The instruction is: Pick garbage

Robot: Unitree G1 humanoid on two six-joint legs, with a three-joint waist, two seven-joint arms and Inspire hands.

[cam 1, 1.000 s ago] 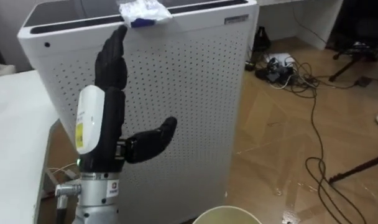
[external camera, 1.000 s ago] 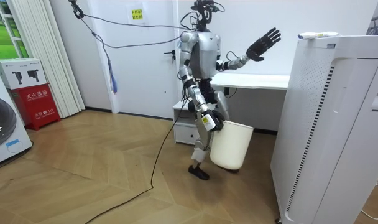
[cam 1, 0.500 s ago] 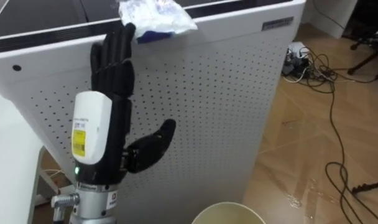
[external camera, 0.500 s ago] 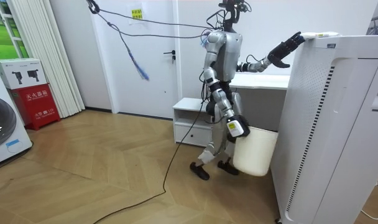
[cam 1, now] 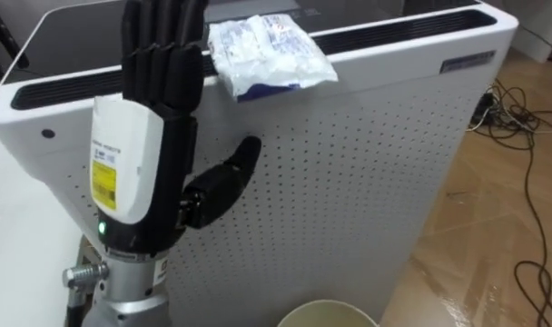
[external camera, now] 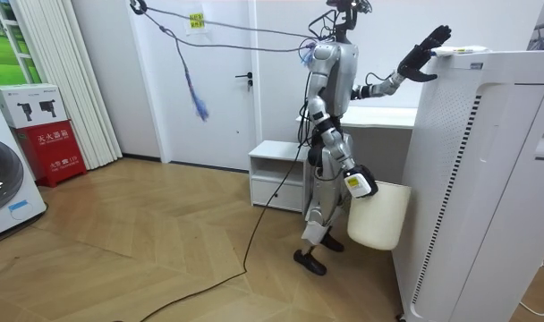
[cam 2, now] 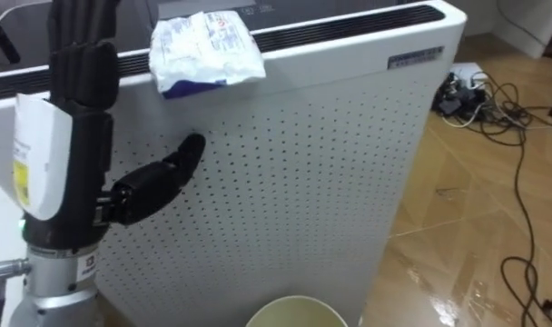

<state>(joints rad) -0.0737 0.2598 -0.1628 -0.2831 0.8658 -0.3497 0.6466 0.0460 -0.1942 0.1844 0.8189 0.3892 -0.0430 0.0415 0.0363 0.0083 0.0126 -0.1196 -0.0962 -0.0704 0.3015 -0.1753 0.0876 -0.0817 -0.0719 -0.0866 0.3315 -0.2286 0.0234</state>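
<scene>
Step in hand, as I read it: reach for the wrapper [cam 1: 267, 54] on top of the air purifier [cam 1: 367, 163] w/ the left hand [cam 1: 167, 127]. That hand is raised in front of the purifier's dotted front face; fingers straight & together, thumb out sideways, holding nothing. Its fingertips are well above the purifier's top edge, just beside the wrapper on its left; apart from it as far as I can tell.

How to do it well:
- Shift the hand right along the purifier's top edge, then over it.
- Come down from above w/ fingers on top & thumb under the bit that laps over the front edge; pinch there.
- Close slowly. The purifier's top looks smooth, so a shove w/ straight fingers would prob. skate the wrapper back across the top or off the edge.
- Get a firm hold before lifting; the thing is light, so it could slip out.

The drop goes into the bin [cam 1: 326, 312]; its rim shows low down, in front of the purifier's front face. In the room view it hangs at the right hand [external camera: 357, 183], close against the purifier; how that hand grips can't be made out. Best keep the bin below the purifier's front edge, so a fumble lands inside.

The wrapper is crumpled thin film, white w/ faint blue print & a darker blue patch at its lower edge. It lies flattish across the vent slot [cam 1: 394, 27] on the purifier's top; the blue edge overhangs the dotted face. It looks empty & creased; prob. crackly, and it'll squash under a pinch.
</scene>
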